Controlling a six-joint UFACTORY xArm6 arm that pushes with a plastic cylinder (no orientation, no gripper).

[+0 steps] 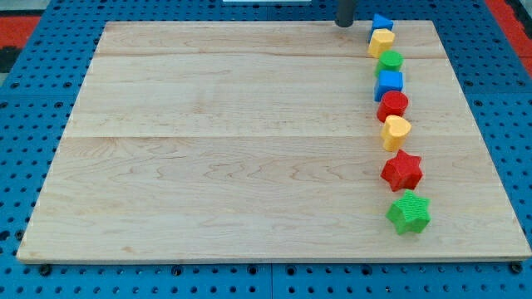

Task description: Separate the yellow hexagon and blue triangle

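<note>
The blue triangle sits at the top right of the wooden board, touching the yellow hexagon just below it. My tip stands at the board's top edge, a short way to the left of the blue triangle and apart from it. The rod's upper part runs out of the view's top.
Below the hexagon a column of blocks runs down the right side: a green cylinder, a blue cube, a red cylinder, a yellow heart, a red star and a green star. Blue pegboard surrounds the board.
</note>
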